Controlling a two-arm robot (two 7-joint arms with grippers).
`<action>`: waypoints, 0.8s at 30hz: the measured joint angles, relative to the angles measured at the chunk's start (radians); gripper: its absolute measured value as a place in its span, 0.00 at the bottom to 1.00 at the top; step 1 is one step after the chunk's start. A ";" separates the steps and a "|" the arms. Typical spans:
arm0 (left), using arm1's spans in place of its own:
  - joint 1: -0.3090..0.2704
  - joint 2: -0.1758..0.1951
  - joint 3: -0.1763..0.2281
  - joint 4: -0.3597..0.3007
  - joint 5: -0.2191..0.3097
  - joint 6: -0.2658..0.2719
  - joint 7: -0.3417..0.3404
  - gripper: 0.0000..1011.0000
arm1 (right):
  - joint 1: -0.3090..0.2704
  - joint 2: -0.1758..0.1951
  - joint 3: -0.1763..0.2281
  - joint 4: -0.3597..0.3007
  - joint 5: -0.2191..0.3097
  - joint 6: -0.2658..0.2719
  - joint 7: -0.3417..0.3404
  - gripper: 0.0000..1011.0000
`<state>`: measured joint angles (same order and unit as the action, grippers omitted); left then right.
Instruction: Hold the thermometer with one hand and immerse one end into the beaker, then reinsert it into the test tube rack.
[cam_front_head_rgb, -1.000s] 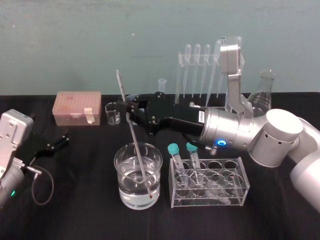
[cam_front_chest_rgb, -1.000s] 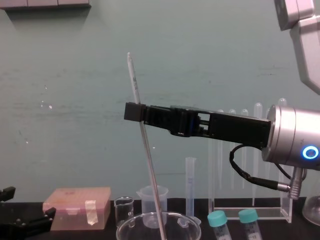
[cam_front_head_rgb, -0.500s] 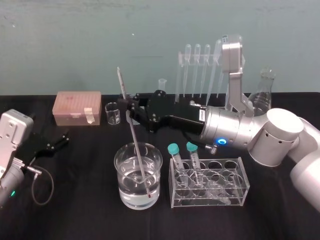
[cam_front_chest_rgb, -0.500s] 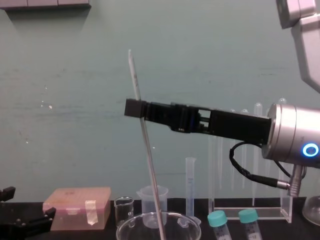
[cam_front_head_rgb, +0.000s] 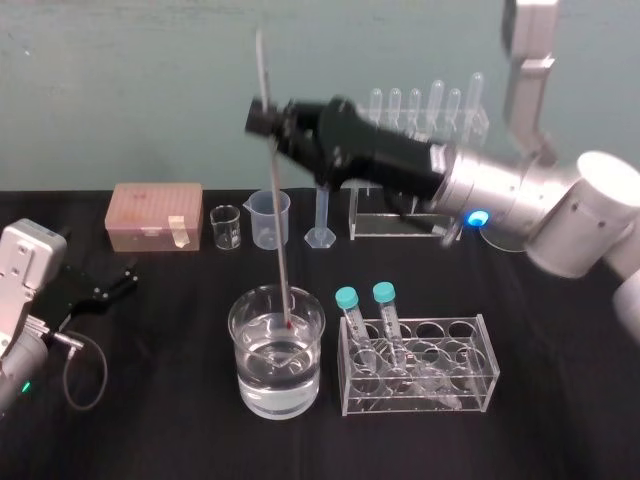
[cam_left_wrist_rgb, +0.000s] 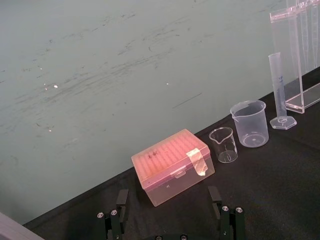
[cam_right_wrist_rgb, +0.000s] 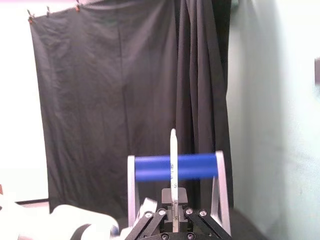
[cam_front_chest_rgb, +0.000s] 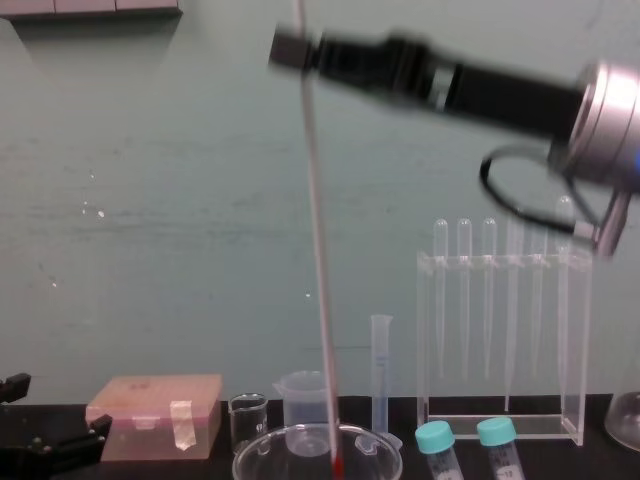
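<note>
Head view: the right gripper (cam_front_head_rgb: 268, 118), jaws pinching the thermometer (cam_front_head_rgb: 281, 230) high on its stem, hangs its red tip in the beaker's (cam_front_head_rgb: 300, 385) mouth. Thin, slick glass, likely brittle: a light hold near the top suits. Left gripper (cam_front_head_rgb: 115, 282) idles, jaws spread, low over the bench (cam_front_head_rgb: 150, 420).

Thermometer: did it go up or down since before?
Yes, up. The right gripper lifted the thermometer; its red tip, earlier near the bottom of the beaker, is now just below the rim. Left gripper lies parked.
</note>
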<state>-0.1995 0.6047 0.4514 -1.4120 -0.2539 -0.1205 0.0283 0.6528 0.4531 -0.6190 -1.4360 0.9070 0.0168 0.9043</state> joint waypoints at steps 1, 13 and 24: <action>0.000 0.000 0.000 0.000 0.000 0.000 0.000 1.00 | 0.007 0.004 0.005 -0.005 0.005 0.000 0.001 0.06; 0.000 0.000 0.000 0.000 0.000 0.000 0.000 1.00 | 0.056 0.112 0.133 -0.061 0.019 -0.058 -0.092 0.06; 0.000 0.000 0.000 0.000 0.000 0.000 0.000 1.00 | -0.136 0.252 0.243 -0.172 0.002 -0.040 -0.251 0.06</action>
<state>-0.1995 0.6047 0.4514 -1.4120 -0.2539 -0.1205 0.0283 0.5170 0.7048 -0.3760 -1.6082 0.9090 -0.0236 0.6537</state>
